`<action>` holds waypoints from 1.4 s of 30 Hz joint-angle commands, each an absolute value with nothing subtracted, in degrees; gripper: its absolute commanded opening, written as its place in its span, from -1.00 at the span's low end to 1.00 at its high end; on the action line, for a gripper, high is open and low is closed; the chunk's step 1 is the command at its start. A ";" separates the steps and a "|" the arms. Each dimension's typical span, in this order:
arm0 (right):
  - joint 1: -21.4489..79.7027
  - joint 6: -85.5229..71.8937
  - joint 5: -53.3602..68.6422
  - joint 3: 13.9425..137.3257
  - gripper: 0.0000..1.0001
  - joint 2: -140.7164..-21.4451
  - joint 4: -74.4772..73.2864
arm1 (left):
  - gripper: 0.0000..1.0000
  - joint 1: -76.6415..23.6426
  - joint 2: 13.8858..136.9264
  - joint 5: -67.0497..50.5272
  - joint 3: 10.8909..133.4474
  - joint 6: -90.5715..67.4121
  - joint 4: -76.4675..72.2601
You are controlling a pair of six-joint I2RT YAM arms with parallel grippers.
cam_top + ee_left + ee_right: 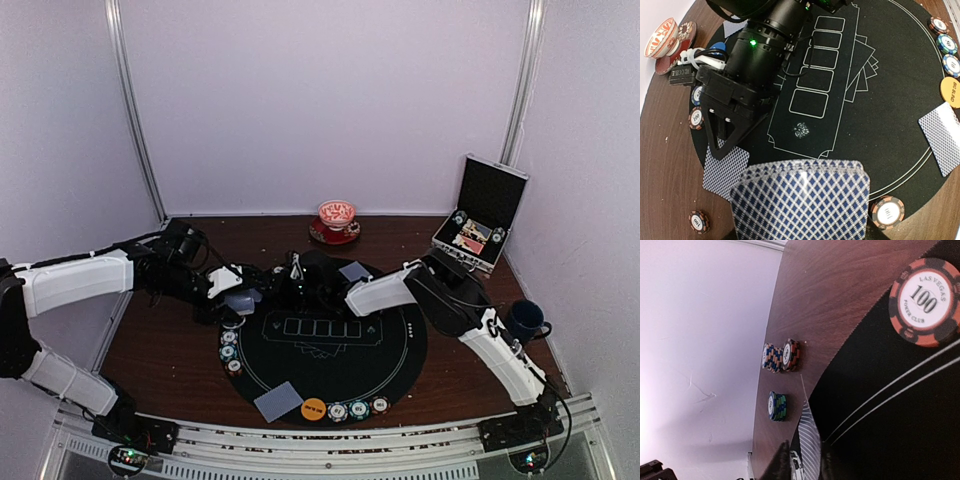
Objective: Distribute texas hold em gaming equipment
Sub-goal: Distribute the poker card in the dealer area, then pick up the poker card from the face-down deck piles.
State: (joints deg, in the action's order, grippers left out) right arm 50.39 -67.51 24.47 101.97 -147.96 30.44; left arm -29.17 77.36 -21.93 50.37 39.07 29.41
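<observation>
Three chips (359, 408), a button (313, 408) and 1 card (278, 400) lie at the near edge of the mat (390, 350). Farther, L gripper (240, 299) pinches the deck (800, 200). R gripper (722, 150) is down at a left card (727, 172) on the far-left edge; gripping or letting go, I cannot tell. Dealing step, I think; next needs R clear, then another card from deck.

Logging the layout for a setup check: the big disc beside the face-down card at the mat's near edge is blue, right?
No, that disc is orange, not blue. It does lie beside the face-down card at the near edge of the mat, as the top external view shows.
</observation>
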 commanded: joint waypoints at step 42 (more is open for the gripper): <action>51.75 -52.54 31.96 58.12 0.42 -108.90 36.66 | 0.05 -35.89 89.11 -24.09 59.29 38.00 28.53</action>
